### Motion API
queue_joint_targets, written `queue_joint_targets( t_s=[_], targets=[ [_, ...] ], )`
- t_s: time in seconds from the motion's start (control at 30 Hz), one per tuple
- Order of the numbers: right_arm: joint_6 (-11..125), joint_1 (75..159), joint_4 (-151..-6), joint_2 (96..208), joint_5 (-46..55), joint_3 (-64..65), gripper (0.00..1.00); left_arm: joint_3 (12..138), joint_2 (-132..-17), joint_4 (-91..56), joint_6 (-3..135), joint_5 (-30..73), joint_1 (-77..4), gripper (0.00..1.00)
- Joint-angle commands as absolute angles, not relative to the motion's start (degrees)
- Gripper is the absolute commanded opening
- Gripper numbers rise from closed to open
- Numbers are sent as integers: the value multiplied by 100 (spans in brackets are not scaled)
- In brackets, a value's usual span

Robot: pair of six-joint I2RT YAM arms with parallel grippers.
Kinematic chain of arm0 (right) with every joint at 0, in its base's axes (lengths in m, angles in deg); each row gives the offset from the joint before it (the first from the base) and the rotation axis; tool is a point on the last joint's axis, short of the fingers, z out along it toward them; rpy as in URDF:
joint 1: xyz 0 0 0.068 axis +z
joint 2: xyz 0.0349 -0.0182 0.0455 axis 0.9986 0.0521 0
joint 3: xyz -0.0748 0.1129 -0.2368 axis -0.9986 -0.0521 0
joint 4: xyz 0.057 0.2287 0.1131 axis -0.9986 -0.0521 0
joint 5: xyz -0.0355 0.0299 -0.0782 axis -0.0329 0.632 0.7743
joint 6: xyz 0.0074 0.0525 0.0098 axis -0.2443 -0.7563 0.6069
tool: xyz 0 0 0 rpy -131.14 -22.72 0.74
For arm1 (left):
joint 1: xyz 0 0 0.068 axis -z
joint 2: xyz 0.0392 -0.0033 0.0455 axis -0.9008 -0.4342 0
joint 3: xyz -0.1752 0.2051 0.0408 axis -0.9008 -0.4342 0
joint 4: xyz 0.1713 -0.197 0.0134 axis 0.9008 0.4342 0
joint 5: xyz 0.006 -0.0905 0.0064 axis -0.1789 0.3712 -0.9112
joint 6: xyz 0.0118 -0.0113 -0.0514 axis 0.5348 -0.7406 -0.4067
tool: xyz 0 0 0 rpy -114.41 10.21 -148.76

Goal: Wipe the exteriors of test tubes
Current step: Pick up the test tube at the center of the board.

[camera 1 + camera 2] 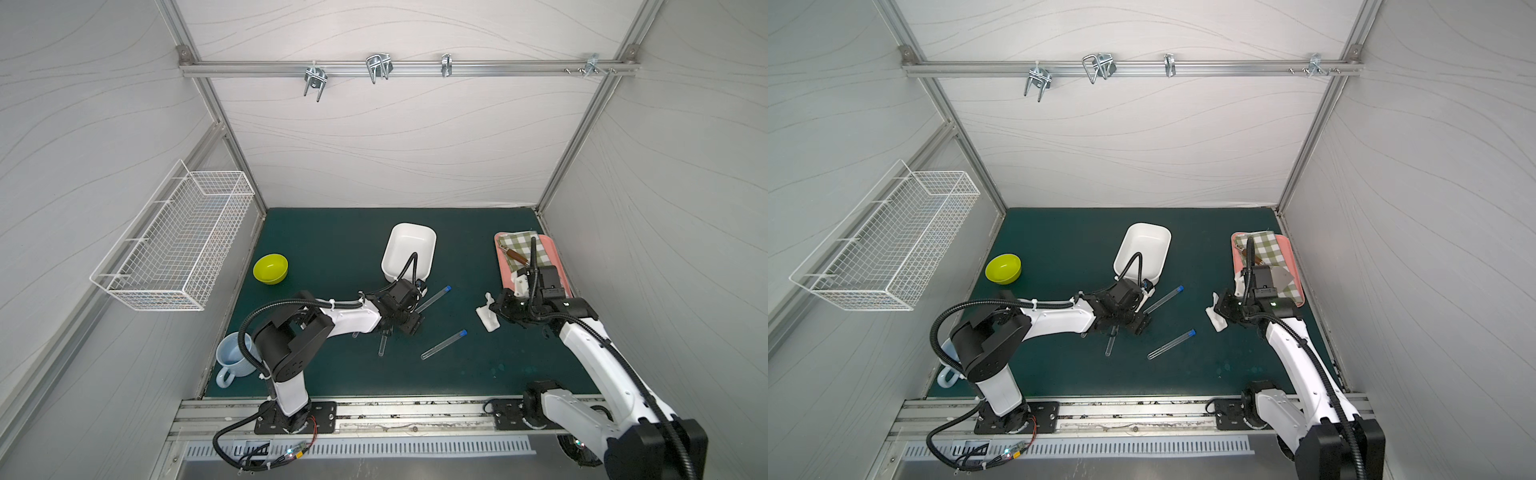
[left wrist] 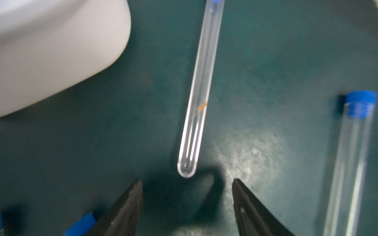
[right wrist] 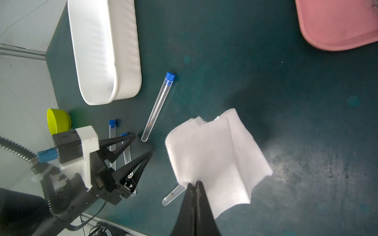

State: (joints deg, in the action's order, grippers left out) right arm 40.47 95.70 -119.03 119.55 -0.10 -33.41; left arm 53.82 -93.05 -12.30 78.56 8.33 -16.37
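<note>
We list, near first: tube, flat on bench, untouched; left pincer, jaws apart, empty, tips just short of second tube at its rounded end; right pincer, tips together, clamped on cloth; two more tubes lying beneath left pincer; white tub, farthest.

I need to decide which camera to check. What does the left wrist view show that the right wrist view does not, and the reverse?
Only the left wrist view: one tube's blue cap, which is hidden in the right wrist view.
Only the right wrist view: the cloth pinched in the shut right gripper, the pink tray and the bowl.
Both: the tub, the tube with an orange speck, and the open left gripper, which holds nothing.
</note>
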Motion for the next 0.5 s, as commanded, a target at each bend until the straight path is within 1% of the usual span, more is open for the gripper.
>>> queue_joint_targets(
  t_s=[0.0, 0.17, 0.37, 0.47],
  targets=[
    [4092, 9528, -12121, 11876, -94, -3249, 0, 5656, -9465, -1369, 8120, 550, -1628, 68],
    [4101, 9528, -12140, 11862, -103, -3258, 0, 5669, -9595, -1499, 8335, 572, -1628, 63],
    [4100, 9518, -12151, 11855, -94, -3282, 0, 5580, -9680, -1813, 8515, 664, -1623, 53],
    [4099, 9515, -12149, 11854, -92, -3284, 0, 5545, -9729, -1998, 8618, 788, -1619, 44]
  ],
)
